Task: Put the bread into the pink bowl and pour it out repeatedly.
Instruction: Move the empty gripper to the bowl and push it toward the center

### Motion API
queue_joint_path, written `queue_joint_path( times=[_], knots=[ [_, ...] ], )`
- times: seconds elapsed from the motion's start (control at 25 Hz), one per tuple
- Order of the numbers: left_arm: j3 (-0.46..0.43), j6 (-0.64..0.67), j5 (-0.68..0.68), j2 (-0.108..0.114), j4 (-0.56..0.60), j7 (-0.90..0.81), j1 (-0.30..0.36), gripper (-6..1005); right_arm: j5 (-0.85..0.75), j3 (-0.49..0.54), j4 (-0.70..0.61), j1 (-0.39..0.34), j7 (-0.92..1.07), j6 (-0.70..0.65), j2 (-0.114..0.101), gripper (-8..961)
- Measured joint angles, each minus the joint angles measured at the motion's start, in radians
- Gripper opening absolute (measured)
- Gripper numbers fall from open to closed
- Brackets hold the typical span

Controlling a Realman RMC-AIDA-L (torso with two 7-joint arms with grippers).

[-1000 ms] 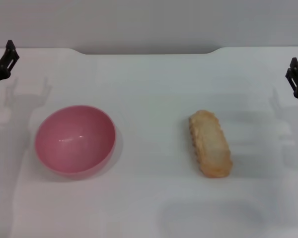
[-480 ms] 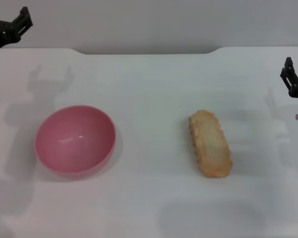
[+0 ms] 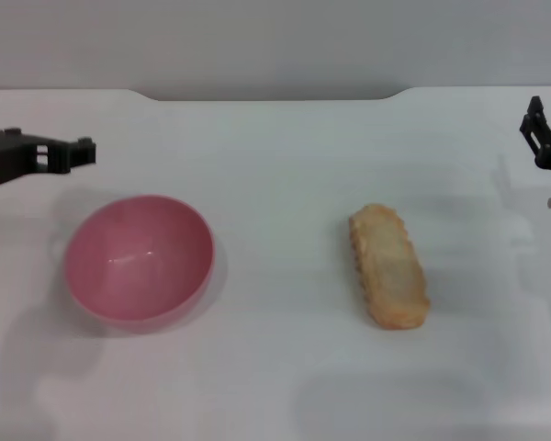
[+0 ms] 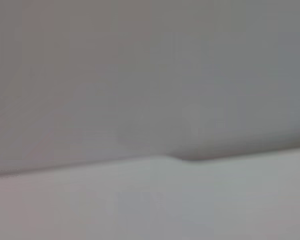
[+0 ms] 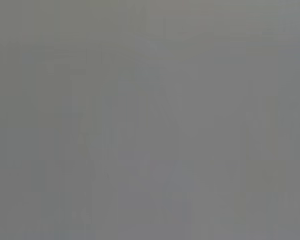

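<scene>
The pink bowl stands upright and empty on the white table, left of centre in the head view. The bread, a golden-tan toy baguette, lies flat on the table right of centre, its long axis running near to far, well apart from the bowl. My left gripper reaches in from the left edge, pointing right, just behind and above the bowl's far-left rim and clear of it. My right gripper hangs at the far right edge, well behind and to the right of the bread. Neither wrist view shows the bowl or the bread.
The table's far edge, with a shallow recess in its middle, meets a grey wall. The left wrist view shows only that table edge and the wall. The right wrist view is plain grey.
My left gripper has swung in from the far left corner and turned to point right, now close behind the bowl. My right gripper shifted slightly. Bowl and bread have not moved.
</scene>
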Motion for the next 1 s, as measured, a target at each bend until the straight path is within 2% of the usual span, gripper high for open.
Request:
queue_joint_path(
  times=[0.08, 0.2, 0.32, 0.44, 0.56, 0.64, 1.0],
  knots=[
    [0.0, 0.0, 0.0, 0.0, 0.0, 0.0, 0.0, 805, 0.0, 0.012, 0.002, 0.004, -0.001, 0.007, -0.001, 819],
    [0.014, -0.114, -0.025, -0.001, 0.04, 0.012, 0.007, 802, 0.0, 0.025, 0.005, 0.01, -0.003, 0.017, -0.003, 818],
    [0.026, -0.129, -0.027, -0.001, 0.036, 0.012, 0.007, 799, -0.002, 0.028, 0.006, 0.012, -0.005, 0.023, -0.003, 818],
    [0.061, -0.184, -0.027, -0.001, 0.004, 0.025, -0.005, 795, -0.007, 0.028, 0.008, 0.012, -0.005, 0.023, -0.003, 818],
    [0.061, -0.184, -0.027, -0.001, 0.004, 0.025, -0.005, 792, -0.013, 0.028, 0.009, 0.009, -0.006, 0.024, -0.003, 818],
    [0.061, -0.235, -0.03, -0.003, -0.05, 0.03, -0.022, 790, -0.02, 0.028, 0.01, 0.007, -0.006, 0.024, -0.003, 818],
    [0.055, -0.208, -0.082, -0.004, -0.114, 0.024, -0.022, 781, -0.024, 0.024, 0.011, 0.006, -0.007, 0.024, -0.003, 818]
  ],
)
